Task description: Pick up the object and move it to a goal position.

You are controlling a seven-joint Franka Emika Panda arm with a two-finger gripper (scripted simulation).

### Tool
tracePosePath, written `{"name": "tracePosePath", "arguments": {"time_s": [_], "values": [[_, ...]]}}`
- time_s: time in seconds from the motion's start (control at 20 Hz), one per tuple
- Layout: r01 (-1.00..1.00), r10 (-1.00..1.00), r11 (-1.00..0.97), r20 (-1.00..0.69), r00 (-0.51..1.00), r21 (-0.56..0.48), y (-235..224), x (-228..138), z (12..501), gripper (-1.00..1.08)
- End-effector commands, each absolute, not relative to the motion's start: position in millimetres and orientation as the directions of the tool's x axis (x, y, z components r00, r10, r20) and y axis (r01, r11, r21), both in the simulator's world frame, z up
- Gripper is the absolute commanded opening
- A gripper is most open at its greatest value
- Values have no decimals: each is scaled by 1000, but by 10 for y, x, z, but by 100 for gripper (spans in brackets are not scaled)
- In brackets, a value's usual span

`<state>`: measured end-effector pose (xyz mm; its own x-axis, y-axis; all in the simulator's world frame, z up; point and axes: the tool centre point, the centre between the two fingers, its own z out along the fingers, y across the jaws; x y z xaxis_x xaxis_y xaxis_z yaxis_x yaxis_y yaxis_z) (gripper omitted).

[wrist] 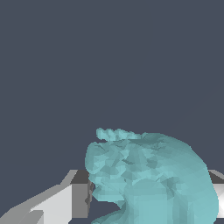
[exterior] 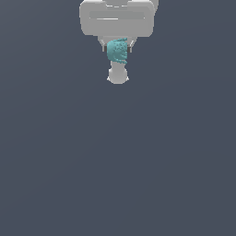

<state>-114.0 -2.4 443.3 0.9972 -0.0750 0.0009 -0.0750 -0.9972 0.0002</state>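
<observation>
— So, we are looking at the small teal lumpy blob with its bumpy, jagged surface [exterior: 117,50]; where is it sitting?

— We are seeing it lodged between the two fingers of the white-grey gripper [exterior: 117,51], right under the broad pale body of the robot arm's hand [exterior: 116,19], near the top middle of the exterior view. The fingers are clamping on the blob from either side, and it is showing narrower than the hand above it.

— And what are we getting from the wrist view?

— Much the same. The teal blob [wrist: 148,179] is filling a large share of that picture, with a ragged crest along its upper edge and a smoother rounded flank. One pale finger with a dark pad [wrist: 81,192] is pressing against one side of it, and we are catching the edge of the other finger [wrist: 217,188] at the far side. The jaws are closing on the blob, touching it on both flanks.

— What is lying around it?

— We are noticing a rounded white-grey shape [exterior: 117,75] just below the blob in the exterior view; we cannot tell what it is. Beyond that, the plain dark slate-blue ground [exterior: 115,161] is spreading across both pictures, and we cannot tell whether the blob is touching it.
</observation>
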Motion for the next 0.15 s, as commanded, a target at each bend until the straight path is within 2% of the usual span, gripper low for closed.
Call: {"name": "tracePosePath", "arguments": {"time_s": [0.0,0.1], "values": [[-75,-75,-997,0,997,0,-14,-1137,4474,-100],[-75,-75,-997,0,997,0,-12,-1135,4482,-100]]}}
